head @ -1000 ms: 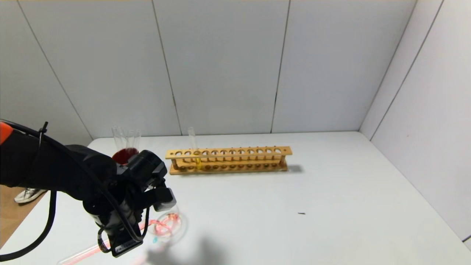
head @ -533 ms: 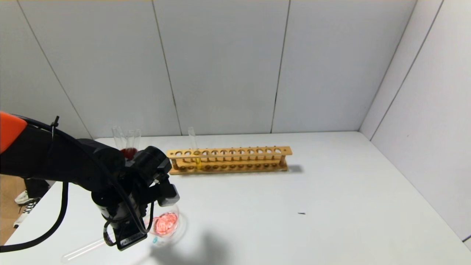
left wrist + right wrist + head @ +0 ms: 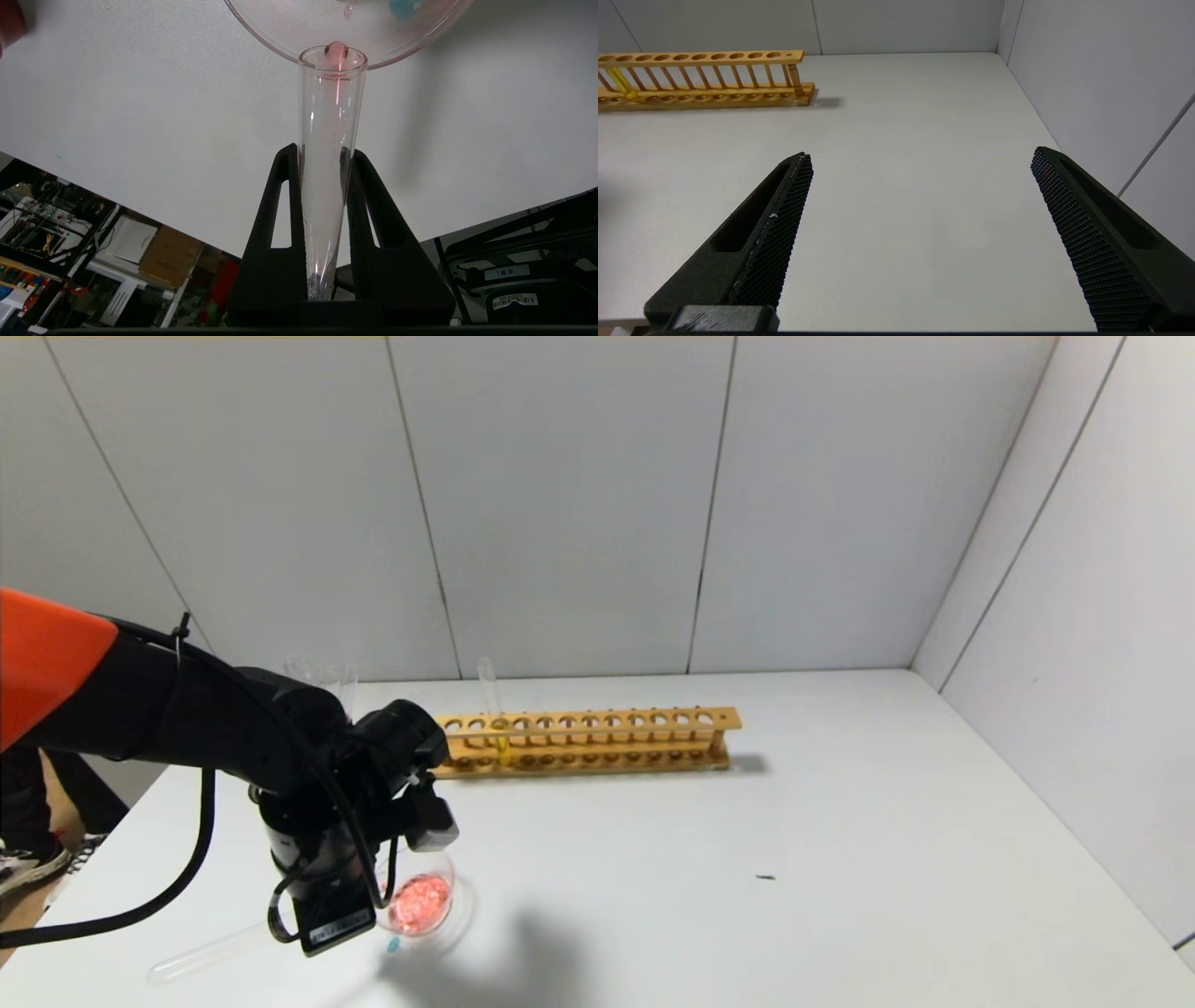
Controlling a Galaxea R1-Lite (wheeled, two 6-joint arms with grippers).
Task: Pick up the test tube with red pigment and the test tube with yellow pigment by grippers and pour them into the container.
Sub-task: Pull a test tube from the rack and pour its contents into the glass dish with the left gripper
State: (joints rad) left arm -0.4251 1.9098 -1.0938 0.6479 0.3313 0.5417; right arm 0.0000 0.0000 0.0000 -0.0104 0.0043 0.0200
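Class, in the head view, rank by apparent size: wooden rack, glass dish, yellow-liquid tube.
1. wooden rack
2. glass dish; nearer the camera, so true size is unsure
3. yellow-liquid tube

Grey panelled walls (image 3: 560, 504), white table (image 3: 840, 821)

We see the container (image 3: 425, 901) on the table (image 3: 747, 896) at our seven o'clock, the tilted test tube with red pigment (image 3: 327, 140) mouth over its rim. The rack (image 3: 583, 742) stands behind, toward twelve o'clock, the test tube with yellow pigment (image 3: 489, 705) upright in it near its left end.
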